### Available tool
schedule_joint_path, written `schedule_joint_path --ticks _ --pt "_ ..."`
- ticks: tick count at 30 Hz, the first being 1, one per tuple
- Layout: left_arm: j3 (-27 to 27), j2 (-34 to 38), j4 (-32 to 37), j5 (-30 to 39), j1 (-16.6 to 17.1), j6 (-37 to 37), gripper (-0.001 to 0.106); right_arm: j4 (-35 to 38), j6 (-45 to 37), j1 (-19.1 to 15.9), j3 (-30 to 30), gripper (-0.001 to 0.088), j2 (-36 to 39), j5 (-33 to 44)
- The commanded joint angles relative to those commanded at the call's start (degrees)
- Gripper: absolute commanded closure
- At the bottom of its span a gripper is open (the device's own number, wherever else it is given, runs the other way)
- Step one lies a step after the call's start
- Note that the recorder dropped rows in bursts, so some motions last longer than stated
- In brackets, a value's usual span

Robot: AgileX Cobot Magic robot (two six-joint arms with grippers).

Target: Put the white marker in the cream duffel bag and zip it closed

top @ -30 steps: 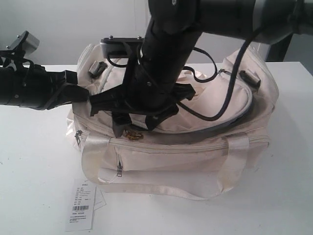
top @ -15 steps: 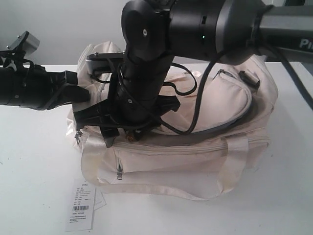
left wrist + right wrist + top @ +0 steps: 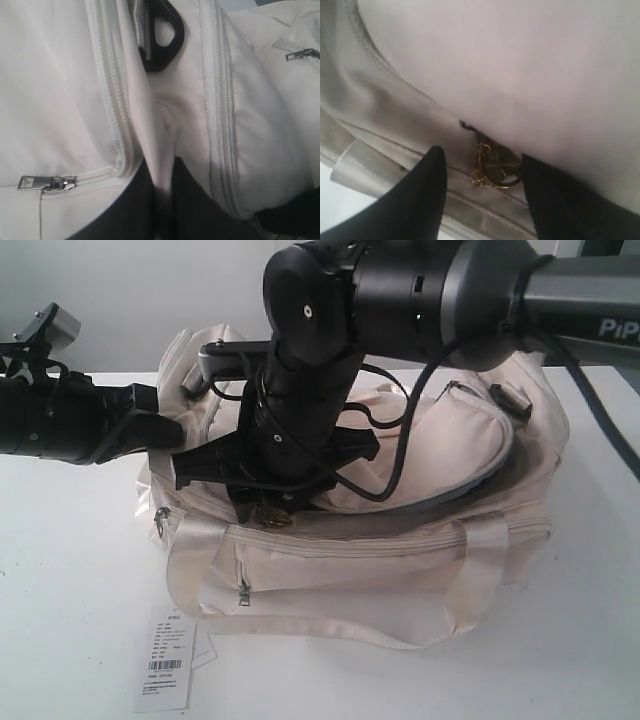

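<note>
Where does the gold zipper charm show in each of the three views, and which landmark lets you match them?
Exterior view: the gold zipper charm hangs left of centre, at the flap's lower edge, under the right gripper.
Left wrist view: not in it.
Right wrist view: the charm sits between the right gripper's fingertips, against the seam.
Shared landmark: the cream duffel bag, seen in all three.

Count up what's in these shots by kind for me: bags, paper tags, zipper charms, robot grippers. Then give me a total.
cream duffel bag: 1
barcode tag: 1
gold zipper charm: 1
grippers, the left gripper and the right gripper: 2
Total: 5
</note>
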Motion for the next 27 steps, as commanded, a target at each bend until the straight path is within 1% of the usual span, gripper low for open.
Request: schedule_joint_path --ticks 8,14,16,17,18,21,27 --pt "0.0 0.0 0.0 0.1 0.0 0.0 0.105 0.1 -0.6 -0.4 -0.1 0.0415 0.5 1.0" --pt "0.0 0.0 0.0 0.1 0.0 0.0 0.105 0.1 -0.6 -0.4 -0.1 0.0474 2.3 1.0" --pt "0.0 0.0 0.0 0.1 0.0 0.0 0.105 0.8 -2.1 -0.4 -0.1 0.0495 2.8 1.1" --pt "0.0 0.0 0.0 0.1 0.0 0.0 0.105 1.6 -2.6 -0.4 -0.1 0.0524 2.8 1.1" --pt "0.0 0.0 0.0 0.1 0.0 0.0 0.105 1.6 -3.5 -0.4 -0.1 0.0588 2.6 1.2" --pt "0.0 0.0 0.0 0.1 0.0 0.0 0.105 1.4 -6.5 -0.4 -0.1 0.0871 0.7 1.2" --pt "0.0 0.0 0.0 0.1 0.0 0.0 0.105 0.7 -9.7 -0.6 -0.1 0.0868 -4.2 1.5"
